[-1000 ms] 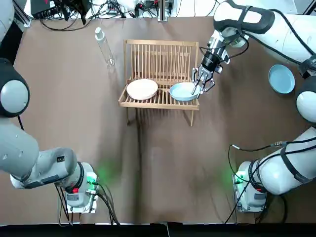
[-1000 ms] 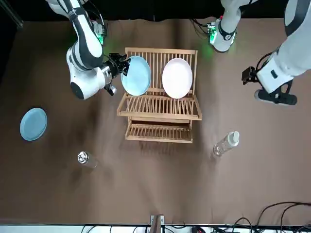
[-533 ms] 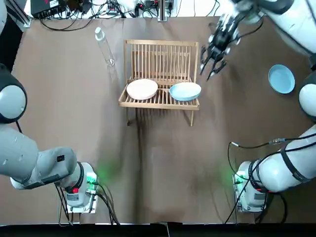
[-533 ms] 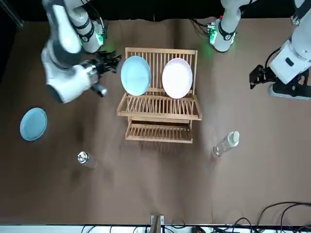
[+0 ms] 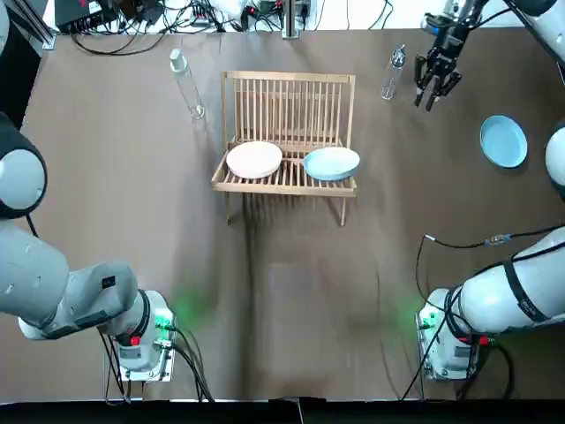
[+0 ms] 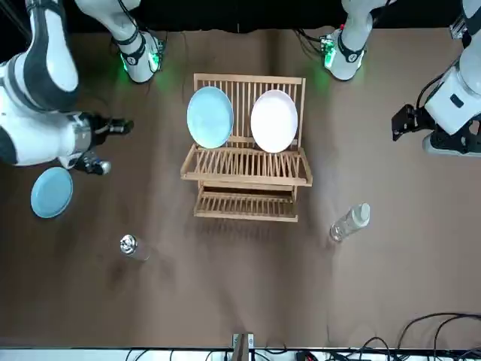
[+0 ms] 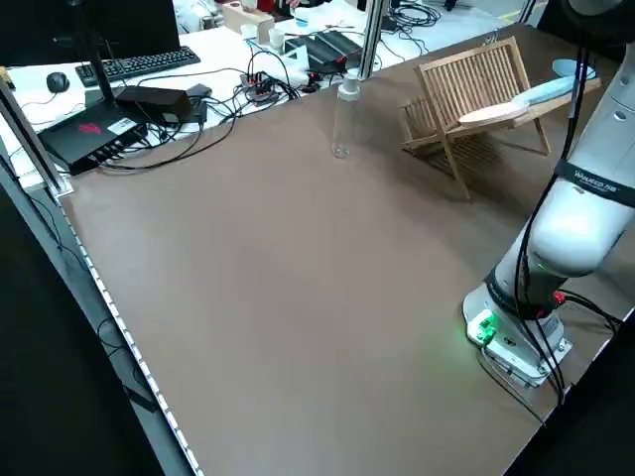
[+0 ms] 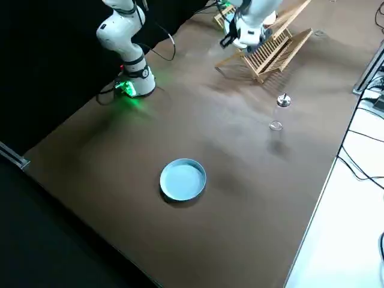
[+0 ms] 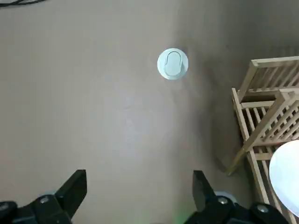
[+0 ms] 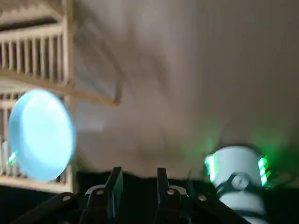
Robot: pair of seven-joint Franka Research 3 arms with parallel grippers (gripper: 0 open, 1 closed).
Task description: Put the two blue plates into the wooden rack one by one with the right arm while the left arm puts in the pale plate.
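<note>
In the wooden rack (image 5: 288,78), blue plate (image 5: 331,162) beside pale plate (image 5: 254,159), right pincer (image 5: 433,94) open, empty, left pincer (image 9: 140,177) open

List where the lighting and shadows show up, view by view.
Top view: green lamps on the left arm's base and right arm's base tint the table; the wooden rack throws a shadow toward them. Right side view: a soft shadow beside the loose blue plate.

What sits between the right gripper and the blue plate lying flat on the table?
Nothing visible. Only bare tabletop separates the right gripper from the flat blue plate. The small bottle stands on the gripper's other side, toward the wooden rack. The left gripper idles left of the rack.
</note>
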